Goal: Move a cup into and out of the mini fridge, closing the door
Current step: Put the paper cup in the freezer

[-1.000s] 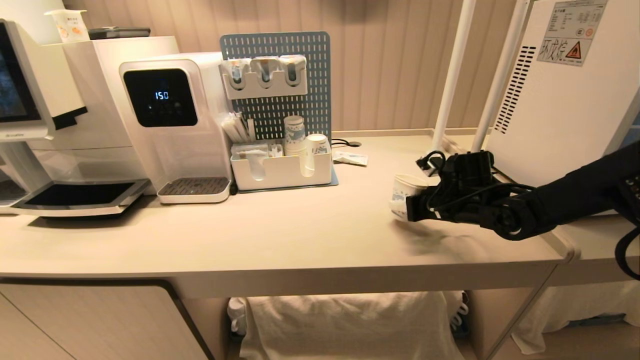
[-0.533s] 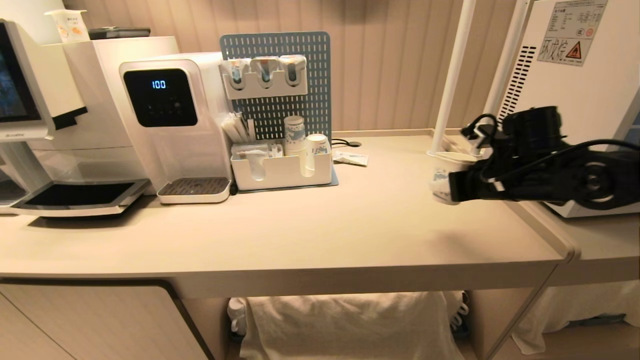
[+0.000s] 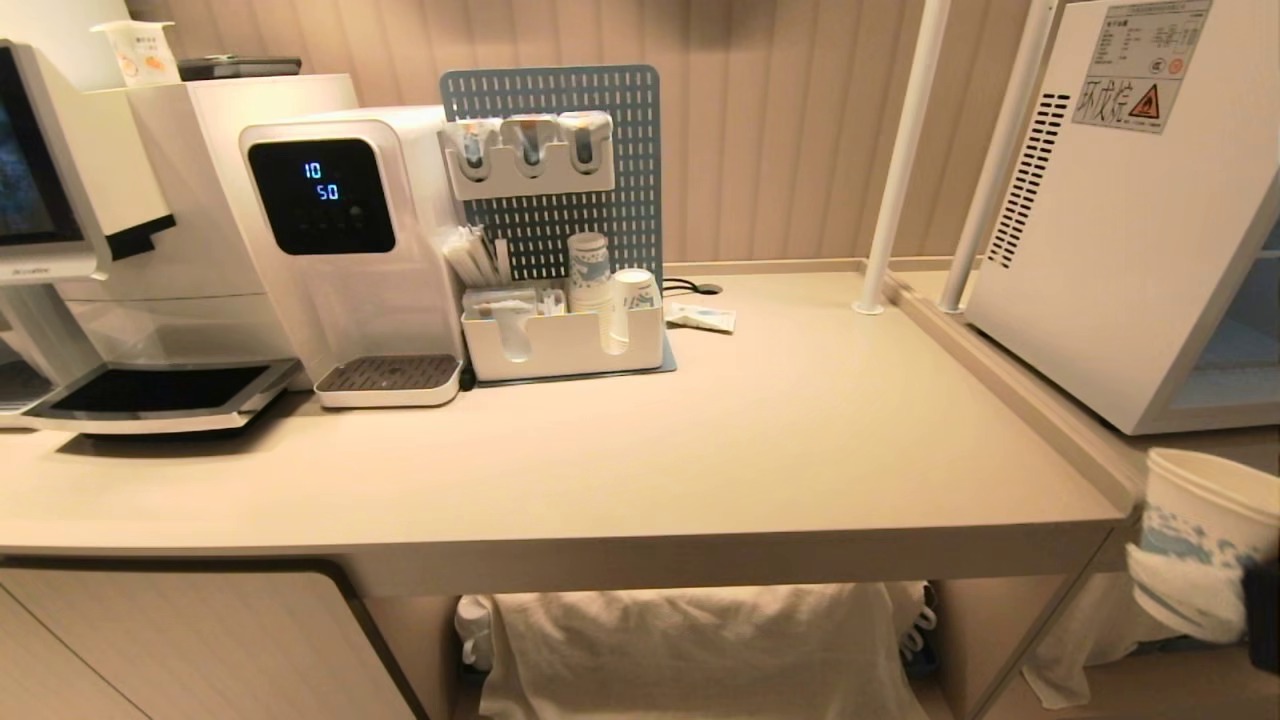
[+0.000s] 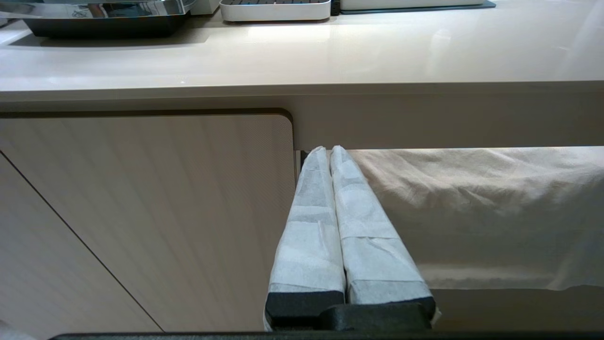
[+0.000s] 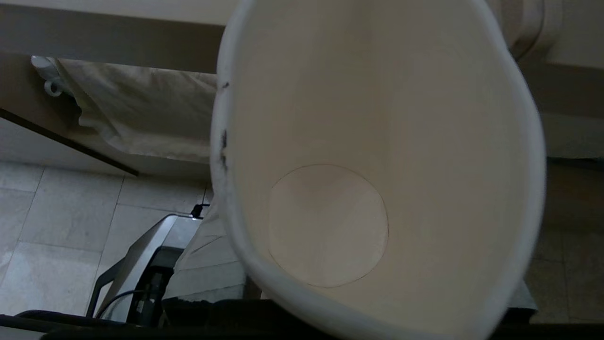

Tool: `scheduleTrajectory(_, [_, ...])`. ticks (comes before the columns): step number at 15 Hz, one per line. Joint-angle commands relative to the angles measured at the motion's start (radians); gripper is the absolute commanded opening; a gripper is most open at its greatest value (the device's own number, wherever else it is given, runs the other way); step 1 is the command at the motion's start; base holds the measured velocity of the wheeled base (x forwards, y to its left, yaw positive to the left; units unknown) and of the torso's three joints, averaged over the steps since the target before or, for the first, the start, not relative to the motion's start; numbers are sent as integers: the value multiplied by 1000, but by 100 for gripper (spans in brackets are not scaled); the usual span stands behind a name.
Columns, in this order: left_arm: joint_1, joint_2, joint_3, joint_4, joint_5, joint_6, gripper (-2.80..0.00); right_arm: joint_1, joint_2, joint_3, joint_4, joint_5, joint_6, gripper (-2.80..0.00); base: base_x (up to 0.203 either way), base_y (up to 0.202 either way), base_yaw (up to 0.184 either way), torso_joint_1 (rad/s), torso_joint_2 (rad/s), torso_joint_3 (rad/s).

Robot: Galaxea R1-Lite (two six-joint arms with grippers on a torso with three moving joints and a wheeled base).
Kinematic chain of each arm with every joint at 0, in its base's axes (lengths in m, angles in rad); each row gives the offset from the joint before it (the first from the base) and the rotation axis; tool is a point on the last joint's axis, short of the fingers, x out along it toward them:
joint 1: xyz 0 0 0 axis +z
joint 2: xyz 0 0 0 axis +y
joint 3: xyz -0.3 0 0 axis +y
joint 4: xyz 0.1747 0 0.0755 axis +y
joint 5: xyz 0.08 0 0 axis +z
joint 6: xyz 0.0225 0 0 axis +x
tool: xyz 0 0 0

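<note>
Beige counter (image 3: 700, 450), drinks corner | cup (image 3: 1195, 540) off counter's right end, below fridge (image 3: 1120, 220), gripped by right gripper (image 3: 1215, 600) | left gripper (image 4: 347, 226) closed, empty, below counter | cup empty, light, crushable: grip gently mid-wall.

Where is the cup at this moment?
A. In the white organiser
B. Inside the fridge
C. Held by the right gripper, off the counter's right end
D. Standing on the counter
C: the cup sits in the right gripper, past the corner of the counter and below its top.
</note>
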Motion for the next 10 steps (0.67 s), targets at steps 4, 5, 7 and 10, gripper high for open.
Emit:
scheduleTrajectory(4, [0,1,0,0,0,0,-280,-38,-688,414,-26,-20,-7,-280,0,0,0,0,0,0])
scheduleTrajectory(5, [0,1,0,0,0,0,-280,-45,-751,456,-37,-25,-11,-280,0,0,0,0,0,0])
scheduleTrajectory(7, [0,1,0,0,0,0,-280,-68,-877,487,-57,-31,-33,-280,0,0,0,0,0,0])
scheduleTrajectory(10, [0,1,0,0,0,0,-280,-81,-1001,519,-106,-38,-12,-280,0,0,0,0,0,0])
